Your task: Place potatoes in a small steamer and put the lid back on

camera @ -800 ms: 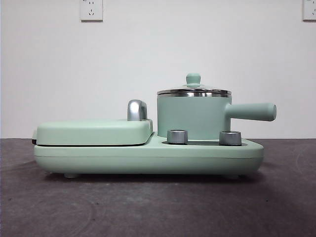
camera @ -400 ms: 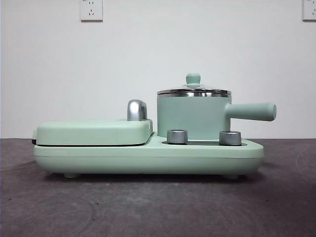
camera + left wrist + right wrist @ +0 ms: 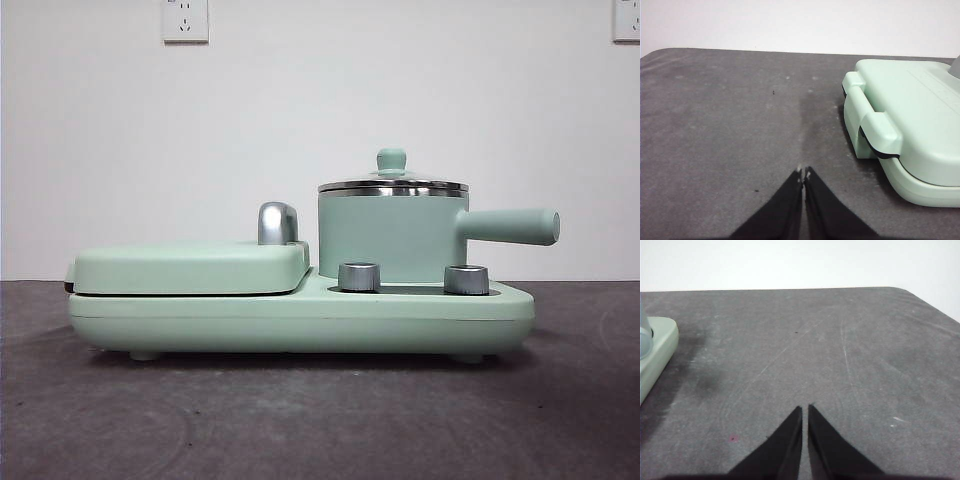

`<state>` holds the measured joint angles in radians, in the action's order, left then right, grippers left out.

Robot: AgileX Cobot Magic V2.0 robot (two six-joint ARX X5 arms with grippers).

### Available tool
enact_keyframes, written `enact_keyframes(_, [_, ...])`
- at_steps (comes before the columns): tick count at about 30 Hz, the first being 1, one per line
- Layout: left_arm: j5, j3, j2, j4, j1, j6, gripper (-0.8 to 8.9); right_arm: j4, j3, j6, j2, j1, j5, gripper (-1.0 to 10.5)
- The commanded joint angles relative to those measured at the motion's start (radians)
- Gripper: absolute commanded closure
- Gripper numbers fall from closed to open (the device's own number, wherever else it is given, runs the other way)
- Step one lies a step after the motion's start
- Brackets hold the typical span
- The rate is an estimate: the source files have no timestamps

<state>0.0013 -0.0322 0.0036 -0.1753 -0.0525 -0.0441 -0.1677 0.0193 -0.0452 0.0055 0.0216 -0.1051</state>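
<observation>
The small steamer, a mint-green pot with a chrome rim and a straight side handle, stands on the right part of the green appliance base. The lid sits on it, glass with a chrome rim and a green knob. No potato shows in any view. My left gripper is shut and empty over bare table, beside the appliance's griddle end. My right gripper is shut and empty over bare table, with the appliance's corner off to one side.
A flat mint-green griddle cover with a chrome latch lies on the left part of the base. Two chrome dials stand in front of the pot. The table is dark grey; a white wall stands behind.
</observation>
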Motion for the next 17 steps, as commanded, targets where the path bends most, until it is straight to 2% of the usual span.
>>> enact_keyframes(1, [-0.002, 0.019, 0.000, 0.015, 0.001, 0.010, 8.04, -0.003, -0.008, 0.031, -0.002, 0.001, 0.005, 9.3])
enact_keyframes(7, [-0.002, 0.019, 0.000, 0.015, 0.001, 0.010, 8.04, -0.002, -0.008, 0.027, -0.002, 0.000, 0.019, 9.3])
enact_keyframes(12, [-0.002, 0.019, 0.000, 0.015, 0.001, 0.010, 8.04, -0.008, -0.008, 0.027, -0.002, 0.000, 0.113, 9.3])
enact_keyframes(17, [-0.002, 0.019, 0.000, 0.015, 0.001, 0.010, 8.04, 0.003, -0.008, 0.027, -0.002, 0.000, 0.106, 9.3])
